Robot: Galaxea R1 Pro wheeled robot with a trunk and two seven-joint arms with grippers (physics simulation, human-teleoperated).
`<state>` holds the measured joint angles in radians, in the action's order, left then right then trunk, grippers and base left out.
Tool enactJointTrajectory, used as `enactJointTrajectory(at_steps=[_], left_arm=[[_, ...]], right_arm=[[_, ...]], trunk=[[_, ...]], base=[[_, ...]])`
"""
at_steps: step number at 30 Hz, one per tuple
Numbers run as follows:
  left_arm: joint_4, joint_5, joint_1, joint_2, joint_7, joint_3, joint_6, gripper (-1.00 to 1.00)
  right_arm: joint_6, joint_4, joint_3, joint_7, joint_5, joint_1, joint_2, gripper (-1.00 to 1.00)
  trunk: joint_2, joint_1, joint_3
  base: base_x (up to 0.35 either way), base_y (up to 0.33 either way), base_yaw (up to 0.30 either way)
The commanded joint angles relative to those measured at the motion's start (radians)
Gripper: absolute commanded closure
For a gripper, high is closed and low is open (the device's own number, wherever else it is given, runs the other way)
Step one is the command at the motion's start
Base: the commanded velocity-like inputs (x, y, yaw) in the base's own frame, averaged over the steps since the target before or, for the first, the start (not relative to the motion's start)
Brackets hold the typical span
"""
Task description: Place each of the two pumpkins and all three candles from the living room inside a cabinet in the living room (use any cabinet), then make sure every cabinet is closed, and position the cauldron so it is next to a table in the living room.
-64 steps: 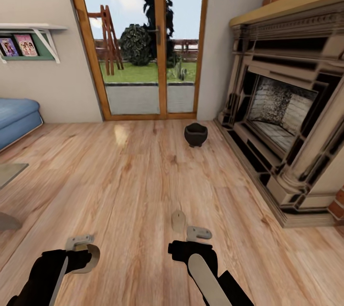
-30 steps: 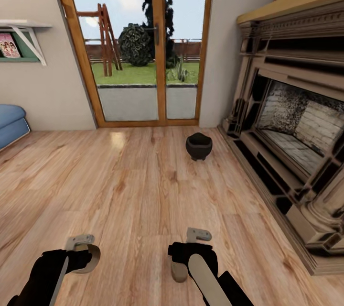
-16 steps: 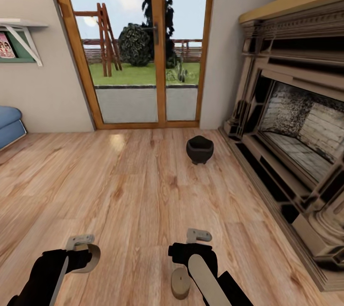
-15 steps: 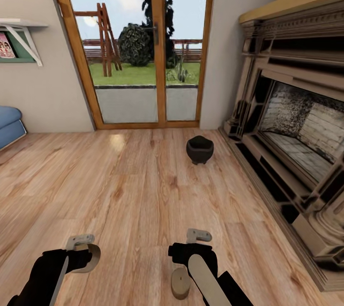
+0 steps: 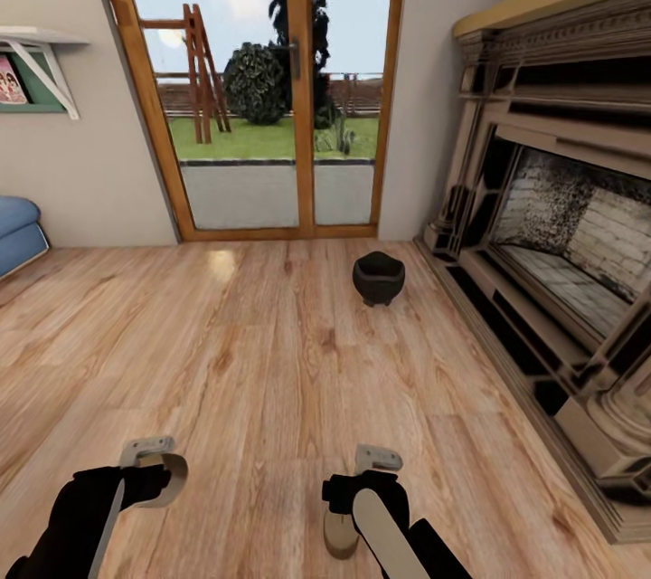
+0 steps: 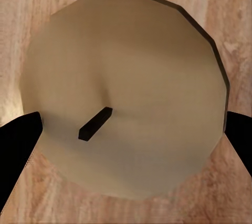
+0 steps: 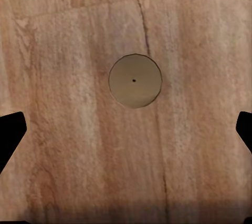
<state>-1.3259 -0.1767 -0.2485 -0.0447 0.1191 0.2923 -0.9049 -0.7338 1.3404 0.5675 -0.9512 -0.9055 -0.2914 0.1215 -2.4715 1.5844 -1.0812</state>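
Note:
The black cauldron (image 5: 378,278) stands on the wood floor near the fireplace's corner, well ahead of both arms. My left gripper (image 5: 158,472) is shut on a beige candle (image 6: 131,77), its wick facing the left wrist camera and a dark finger on either side. A second beige candle (image 7: 135,81) stands upright on the floor directly below my right gripper (image 5: 359,478), which is open with its fingers wide apart and well above it. In the head view this candle (image 5: 340,536) shows beside the right wrist. Pumpkins, cabinet and table are out of view.
A large stone fireplace (image 5: 561,271) with a raised hearth runs along the right. Glass garden doors (image 5: 271,90) close the far wall. A blue sofa (image 5: 18,231) and a wall shelf (image 5: 36,63) sit at the left. Bare wood floor (image 5: 253,362) stretches between.
The camera has rolled forward. The floor candle that stood ahead of my right gripper now lies under it. Both grippers keep their states.

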Motion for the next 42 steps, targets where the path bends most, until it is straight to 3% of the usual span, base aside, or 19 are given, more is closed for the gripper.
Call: enactJointTrajectory(at_steps=[1,4,7,13,16,21,24,28,30,31,34,37,42], left_arm=[[-0.011,0.0,0.0,-0.001,0.0,0.001,-0.003,1.0],[-0.042,0.001,0.0,-0.003,0.002,0.003,-0.017,1.0],[-0.077,0.004,0.0,-0.005,0.004,0.019,-0.076,1.0],[-0.145,0.01,0.0,-0.008,0.014,0.123,-0.129,1.0],[-0.156,0.012,0.0,-0.046,0.015,0.153,-0.134,1.0],[-0.16,0.02,0.0,-0.154,0.043,0.167,-0.14,1.0],[-0.158,0.027,0.0,-0.225,0.172,0.179,-0.141,1.0],[-0.154,0.022,0.001,-0.357,0.461,0.284,-0.141,1.0],[-0.147,0.021,0.004,-0.426,0.605,0.317,-0.141,1.0],[-0.145,0.021,0.006,-0.442,0.64,0.322,-0.141,1.0],[-0.121,0.019,0.012,-0.515,0.825,0.337,-0.141,1.0],[-0.111,0.019,0.015,-0.549,0.935,0.343,-0.141,1.0],[-0.109,0.02,0.018,-0.557,0.97,0.378,-0.14,1.0]], right_arm=[[0.001,-0.002,0.0,0.001,0.0,0.0,0.0,-1.0],[0.002,-0.004,0.0,0.019,0.002,0.0,0.001,-1.0],[0.003,-0.004,0.0,0.037,0.003,0.0,0.001,-1.0],[0.024,-0.045,-0.006,0.045,0.002,-0.019,0.039,-1.0],[0.049,-0.101,-0.007,0.046,-0.001,-0.047,0.048,-1.0],[0.06,-0.162,-0.008,0.046,0.0,-0.065,0.053,-1.0],[0.058,-0.173,-0.008,0.046,0.002,-0.067,0.053,-1.0],[0.057,-0.178,-0.008,0.046,0.002,-0.073,0.053,-1.0],[0.057,-0.179,-0.008,0.046,0.002,-0.073,0.053,-1.0],[0.057,-0.179,-0.008,0.046,0.002,-0.073,0.053,-1.0],[0.058,-0.179,-0.008,0.046,0.002,-0.074,0.053,-1.0],[0.059,-0.179,-0.008,0.046,0.003,-0.074,0.053,-1.0],[0.059,-0.18,-0.008,0.046,0.002,-0.074,0.053,-1.0]], trunk=[[-0.007,0.004,-0.003],[-0.028,0.015,-0.013],[-0.029,0.017,-0.024],[-0.031,0.02,-0.047],[-0.031,0.021,-0.059],[-0.032,0.023,-0.078],[-0.033,0.025,-0.09],[-0.034,0.026,-0.105],[-0.035,0.027,-0.113],[-0.035,0.028,-0.117],[-0.035,0.029,-0.125],[-0.035,0.029,-0.125],[-0.035,0.029,-0.125]], base=[[0.0,0.0,0.0],[0.0,0.0,0.0],[0.0,0.0,0.0],[0.0,0.0,0.0],[0.0,0.0,0.0],[0.0,0.0,0.0],[0.0,0.0,0.0],[0.0,0.0,0.0],[0.0,0.0,0.0],[0.0,0.0,0.0],[0.0,0.0,0.0],[0.0,0.0,0.0],[0.0,0.007,0.0]])
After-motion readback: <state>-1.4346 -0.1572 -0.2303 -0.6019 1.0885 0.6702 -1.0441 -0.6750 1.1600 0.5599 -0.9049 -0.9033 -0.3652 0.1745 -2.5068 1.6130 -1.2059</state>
